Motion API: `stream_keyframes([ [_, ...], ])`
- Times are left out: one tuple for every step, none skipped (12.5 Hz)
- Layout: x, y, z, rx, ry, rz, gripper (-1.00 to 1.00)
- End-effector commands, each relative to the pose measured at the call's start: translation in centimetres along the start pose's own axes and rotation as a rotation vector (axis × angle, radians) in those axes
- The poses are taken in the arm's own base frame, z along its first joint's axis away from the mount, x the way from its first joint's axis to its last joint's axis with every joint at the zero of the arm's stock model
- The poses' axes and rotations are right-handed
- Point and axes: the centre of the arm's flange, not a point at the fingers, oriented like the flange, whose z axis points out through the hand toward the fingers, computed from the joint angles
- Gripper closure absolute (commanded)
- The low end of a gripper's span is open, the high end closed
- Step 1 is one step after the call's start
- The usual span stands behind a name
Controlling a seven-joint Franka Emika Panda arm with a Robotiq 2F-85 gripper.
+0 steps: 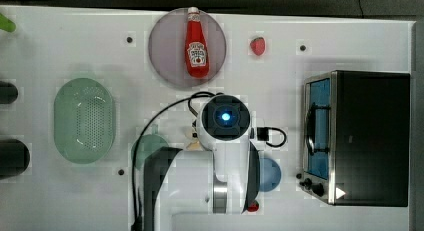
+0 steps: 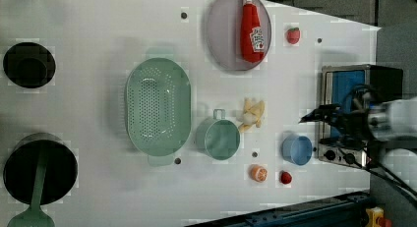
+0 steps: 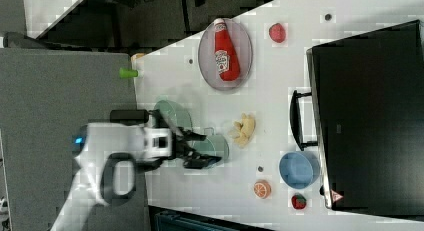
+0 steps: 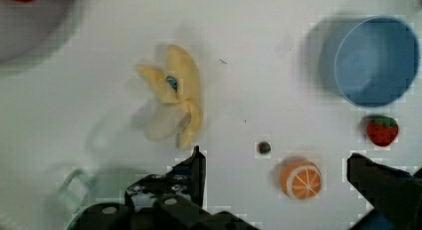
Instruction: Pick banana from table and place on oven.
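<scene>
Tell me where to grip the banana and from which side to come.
Grip the banana across the narrow joined part where the curved fruits meet, coming straight down from above. It lies flat on the table, fingers fanned, with clear tabletop around it; the green cup sits close beside it. The hand is open, nothing in it.

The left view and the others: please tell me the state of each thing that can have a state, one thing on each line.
gripper: open, empty, above the table
banana: lying on the table, not held
oven: door closed, top bare
ketchup bottle: lying flat on the grey plate, cap on
green cup: upright, empty
blue bowl: upright, empty
green colander: upright, empty
</scene>
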Motion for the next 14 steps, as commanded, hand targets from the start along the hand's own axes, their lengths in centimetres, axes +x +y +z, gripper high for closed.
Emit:
stream_keyframes([
  [0.8,-1.2,0.3,0.051,0.083,0.014,-1.00],
  [1.0,-1.8,2.2,0.046,0.078,0.007,-1.00],
  [1.0,-2.4,4.1,0.044,0.073,0.000,-1.00],
  [1.1,-3.0,5.9,0.046,0.073,-0.009,-1.00],
  [1.0,-3.6,7.5,0.053,0.077,-0.017,-1.00],
  [1.0,-4.0,8.9,0.062,0.083,-0.020,-1.00],
  [0.9,-4.4,10.1,0.071,0.087,-0.010,-1.00],
  [0.8,-4.6,11.3,0.075,0.085,0.017,-1.00],
  [0.7,-4.7,12.5,0.070,0.075,0.056,-1.00],
  [0.5,-4.8,13.7,0.060,0.062,0.086,-1.00],
  [0.3,-5.0,14.6,0.052,0.053,0.102,-1.00],
  [0.1,-5.1,15.4,0.050,0.048,0.103,-1.00],
  [0.0,-5.4,16.1,0.053,0.048,0.098,-1.00],
  [-0.1,-5.5,16.7,0.055,0.047,0.096,-1.00],
])
